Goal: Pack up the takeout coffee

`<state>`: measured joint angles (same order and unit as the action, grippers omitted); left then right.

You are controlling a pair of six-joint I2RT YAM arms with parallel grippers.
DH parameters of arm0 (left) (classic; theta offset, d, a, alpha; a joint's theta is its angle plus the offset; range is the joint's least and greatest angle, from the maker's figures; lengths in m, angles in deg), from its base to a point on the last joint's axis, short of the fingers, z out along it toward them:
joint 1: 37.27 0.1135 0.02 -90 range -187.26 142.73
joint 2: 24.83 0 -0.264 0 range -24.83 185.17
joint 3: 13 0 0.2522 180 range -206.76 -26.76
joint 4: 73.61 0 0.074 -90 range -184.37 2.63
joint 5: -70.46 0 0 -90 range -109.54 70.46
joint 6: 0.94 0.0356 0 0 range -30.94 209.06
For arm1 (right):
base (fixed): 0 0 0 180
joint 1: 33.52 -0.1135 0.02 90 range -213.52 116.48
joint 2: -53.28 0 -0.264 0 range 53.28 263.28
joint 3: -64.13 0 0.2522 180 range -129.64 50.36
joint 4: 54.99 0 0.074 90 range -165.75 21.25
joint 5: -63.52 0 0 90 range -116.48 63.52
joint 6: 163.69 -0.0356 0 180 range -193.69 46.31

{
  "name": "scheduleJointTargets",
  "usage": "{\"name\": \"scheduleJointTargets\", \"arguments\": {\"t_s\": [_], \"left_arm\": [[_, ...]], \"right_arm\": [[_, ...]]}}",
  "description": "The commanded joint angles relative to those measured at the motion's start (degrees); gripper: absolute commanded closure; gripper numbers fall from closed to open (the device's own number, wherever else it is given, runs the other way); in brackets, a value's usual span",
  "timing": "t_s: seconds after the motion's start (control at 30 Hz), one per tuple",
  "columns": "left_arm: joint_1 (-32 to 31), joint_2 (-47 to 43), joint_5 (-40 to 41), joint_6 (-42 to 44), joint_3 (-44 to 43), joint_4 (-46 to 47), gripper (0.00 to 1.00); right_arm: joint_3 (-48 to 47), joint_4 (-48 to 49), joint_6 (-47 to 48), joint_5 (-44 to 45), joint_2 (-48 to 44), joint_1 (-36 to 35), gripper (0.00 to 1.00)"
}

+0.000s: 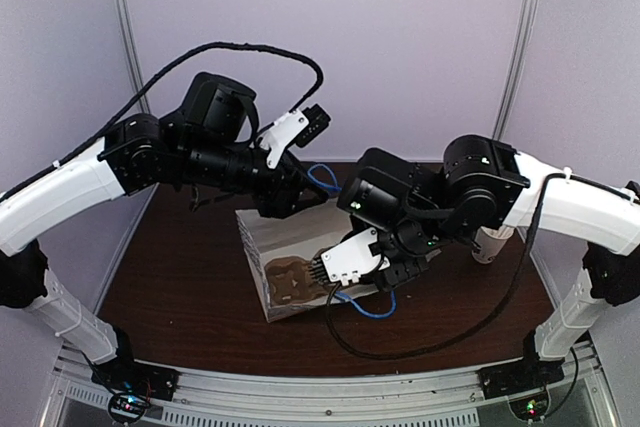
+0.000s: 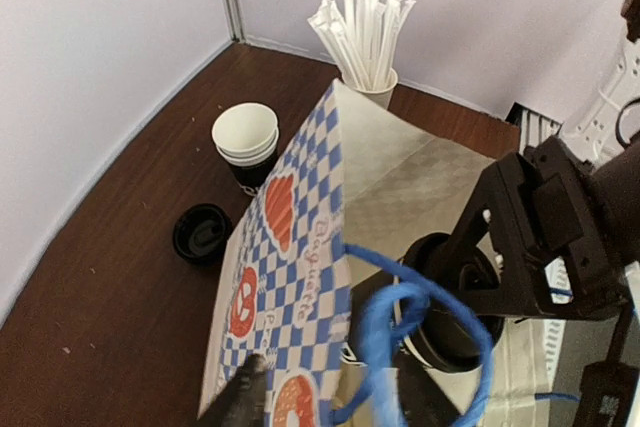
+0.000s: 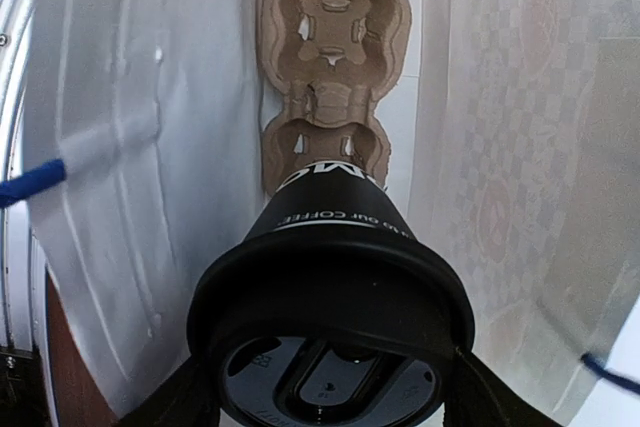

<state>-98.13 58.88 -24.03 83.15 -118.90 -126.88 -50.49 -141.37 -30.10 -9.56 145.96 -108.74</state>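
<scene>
The takeout coffee (image 3: 335, 247), a black cup with a black lid, hangs inside the open paper bag (image 1: 255, 247). It is above the brown cardboard cup carrier (image 3: 335, 57) on the bag's floor. My right gripper (image 3: 330, 387) is shut on the cup's lid, one finger on each side. In the left wrist view the lid (image 2: 450, 332) shows just inside the bag's mouth. My left gripper (image 2: 335, 387) is letting go of the blue-checked bag wall (image 2: 290, 247) at its rim, beside the blue handle (image 2: 420, 317). In the top view the cup is hidden under the right gripper (image 1: 318, 272).
A stack of lidless white-rimmed cups (image 2: 246, 142) and a loose black lid (image 2: 203, 232) sit beside the bag near the wall. A white cup of wrapped straws (image 2: 365, 37) stands to the right of the bag, and shows by the right arm (image 1: 490, 244).
</scene>
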Motion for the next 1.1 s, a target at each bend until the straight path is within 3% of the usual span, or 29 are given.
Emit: {"name": "scheduleJointTargets", "arguments": {"t_s": [0.0,0.1,0.17,0.43,0.7,1.07], "left_arm": [[-0.22,-1.87,0.13,-0.59,-2.75,2.45,0.43],[-0.24,-4.2,-2.14,-0.55,-3.03,2.53,0.28],[-0.26,-6.69,-2.17,-0.55,-2.42,3.15,0.25],[-0.14,-14.25,13.33,1.14,6.78,9.87,0.16],[1.66,-9.82,17.08,1.67,7.99,8.15,0.15],[6.11,-12.64,9.34,-3.42,15.52,10.98,0.15]], "right_arm": [[1.22,-1.01,-3.14,-5.2,-1.1,-0.52,0.6],[5.24,-0.39,-3.07,-5.63,-2.02,-1.78,0.6],[6.78,-0.17,-2.99,-5.48,-2.95,-2.27,0.6],[13.45,0.73,-2.6,-4.91,-7.43,-2.32,0.6],[13.74,8.5,-0.44,0.97,-7.12,-1.93,0.62],[20.19,20.36,2.4,6.35,-4.75,-1.08,0.63]]}}
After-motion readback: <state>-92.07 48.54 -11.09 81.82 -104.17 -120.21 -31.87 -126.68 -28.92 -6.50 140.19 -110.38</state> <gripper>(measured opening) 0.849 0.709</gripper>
